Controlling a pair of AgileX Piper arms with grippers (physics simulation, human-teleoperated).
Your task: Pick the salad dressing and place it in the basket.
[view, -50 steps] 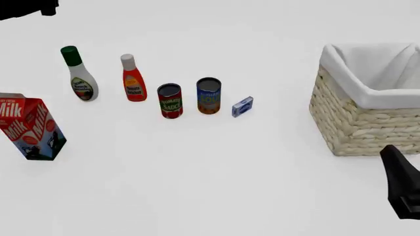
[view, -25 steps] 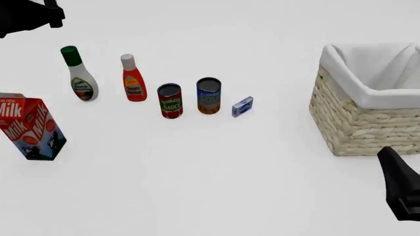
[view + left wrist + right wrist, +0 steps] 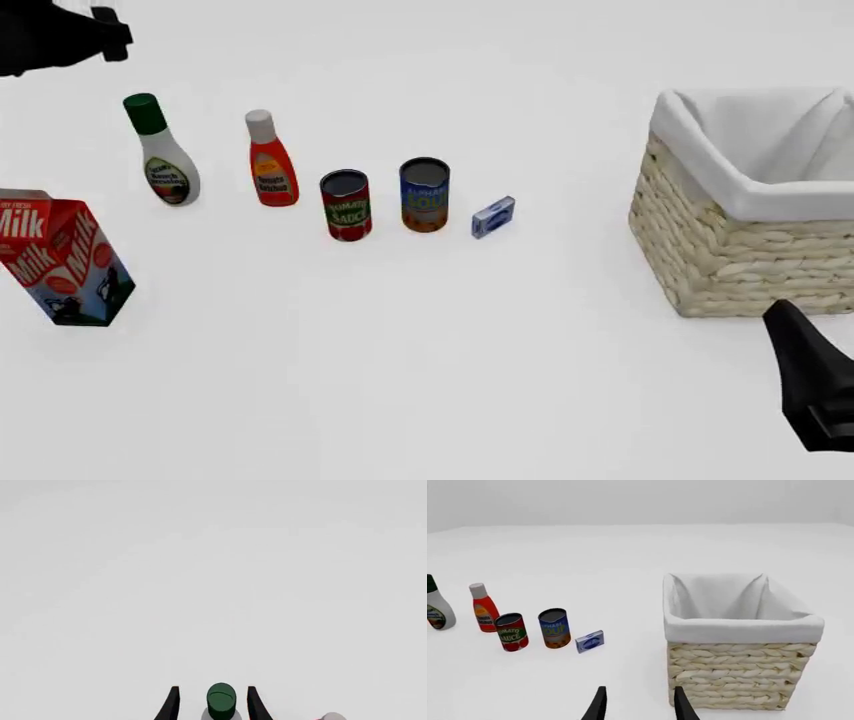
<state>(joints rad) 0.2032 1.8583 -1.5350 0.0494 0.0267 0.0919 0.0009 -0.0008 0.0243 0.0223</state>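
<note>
Dark green cap up, the salad dressing (image 3: 163, 152) stands vertical at the table's far left, well apart from the basket (image 3: 747, 245). We see our left gripper (image 3: 211, 702) has edged further in since a moment ago, jaws spread, still short of the cap, untouched. Our right gripper (image 3: 638, 703) hangs parted near the basket.

Simulated tabletop scene, featureless white table (image 3: 441, 360), flat rendered groceries

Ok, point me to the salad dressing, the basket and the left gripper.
salad dressing (image 3: 167, 172), front view, white body at the label.
basket (image 3: 747, 262), front view, woven front wall.
left gripper (image 3: 211, 700), left wrist view, between the fingertips, over the cap.
</note>
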